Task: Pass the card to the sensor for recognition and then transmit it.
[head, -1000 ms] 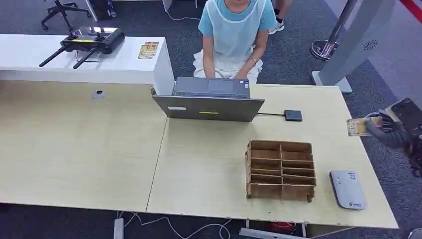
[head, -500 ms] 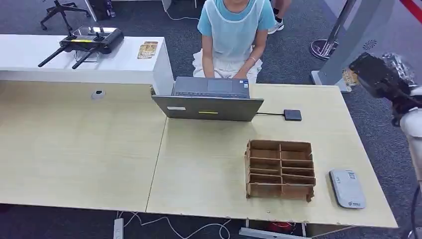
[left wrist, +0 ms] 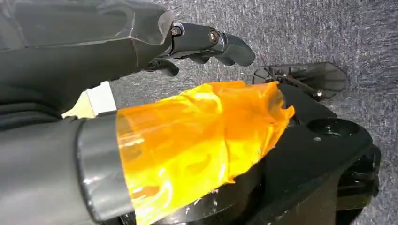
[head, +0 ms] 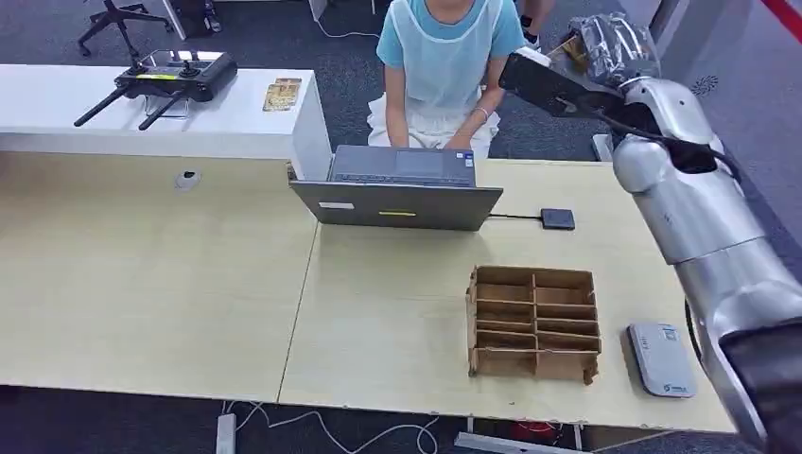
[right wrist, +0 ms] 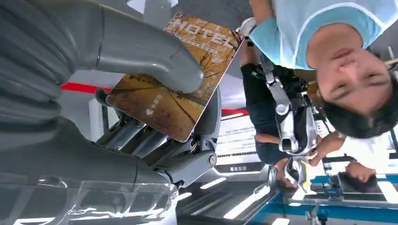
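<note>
Gripping the brown "HOTEL" card [right wrist: 176, 75], right hand [right wrist: 141, 93] raised.

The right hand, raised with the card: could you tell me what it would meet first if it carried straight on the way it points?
Probably the seated person. The right hand, pinching the card, reaches over the desk's far edge toward their shoulder; nothing shows between, though depth is unclear.

A pale wood desk [head: 170, 284] fills the lower frame on dark grey carpet [head: 340, 57]. A white counter [head: 142, 118] sits upper left, a black office chair base [head: 113, 17] in the top left corner.
</note>
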Robot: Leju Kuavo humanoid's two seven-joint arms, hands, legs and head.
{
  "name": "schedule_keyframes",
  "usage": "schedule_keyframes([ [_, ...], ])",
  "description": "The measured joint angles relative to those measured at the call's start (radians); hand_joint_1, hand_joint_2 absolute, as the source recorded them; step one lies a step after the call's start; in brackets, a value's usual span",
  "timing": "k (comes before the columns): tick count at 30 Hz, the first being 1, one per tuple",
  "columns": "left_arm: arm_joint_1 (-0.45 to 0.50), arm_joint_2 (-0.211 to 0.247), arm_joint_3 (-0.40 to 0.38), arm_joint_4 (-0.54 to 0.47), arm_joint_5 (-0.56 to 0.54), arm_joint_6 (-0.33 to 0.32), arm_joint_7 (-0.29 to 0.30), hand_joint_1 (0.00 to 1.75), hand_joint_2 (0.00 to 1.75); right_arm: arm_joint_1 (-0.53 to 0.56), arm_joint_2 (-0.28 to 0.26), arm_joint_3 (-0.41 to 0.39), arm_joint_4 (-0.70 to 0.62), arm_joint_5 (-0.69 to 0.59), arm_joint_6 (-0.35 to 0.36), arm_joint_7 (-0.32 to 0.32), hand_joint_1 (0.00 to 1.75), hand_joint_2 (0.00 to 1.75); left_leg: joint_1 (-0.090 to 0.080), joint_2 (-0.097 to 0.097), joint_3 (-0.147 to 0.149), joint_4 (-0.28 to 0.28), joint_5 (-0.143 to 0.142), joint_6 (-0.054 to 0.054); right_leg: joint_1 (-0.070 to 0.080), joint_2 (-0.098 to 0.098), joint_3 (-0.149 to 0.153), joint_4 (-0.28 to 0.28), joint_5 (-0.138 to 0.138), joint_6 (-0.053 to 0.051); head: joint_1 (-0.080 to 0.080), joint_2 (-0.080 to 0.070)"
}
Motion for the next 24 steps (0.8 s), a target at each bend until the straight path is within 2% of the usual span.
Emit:
schedule_keyframes([
  [6,-0.007,0.001,-0.001,0.000,-0.022,-0.002,0.001,0.00,0.00,-0.052,0.098,0.052,0.114,0.059,-0.029,0.011,1.75,1.75,0.000,0.000,0.000,0.000,0.000,0.000,0.000,0.000,0.000,0.000,0.001,-0.001,-0.001,0.000],
  [12,-0.007,0.003,-0.002,0.000,-0.032,-0.010,0.001,0.00,0.00,-0.092,0.162,0.079,0.220,0.107,-0.047,0.023,1.75,1.75,0.000,0.000,0.000,0.000,0.000,0.000,0.000,0.000,0.000,-0.001,0.001,-0.001,-0.001,0.000],
  [24,-0.007,0.005,-0.003,0.000,-0.042,-0.013,0.001,0.00,0.00,-0.129,0.203,0.099,0.371,0.136,-0.051,0.039,1.75,1.75,0.000,0.000,0.000,0.000,0.000,0.000,0.000,0.000,0.000,-0.001,0.001,-0.001,0.000,0.000],
])
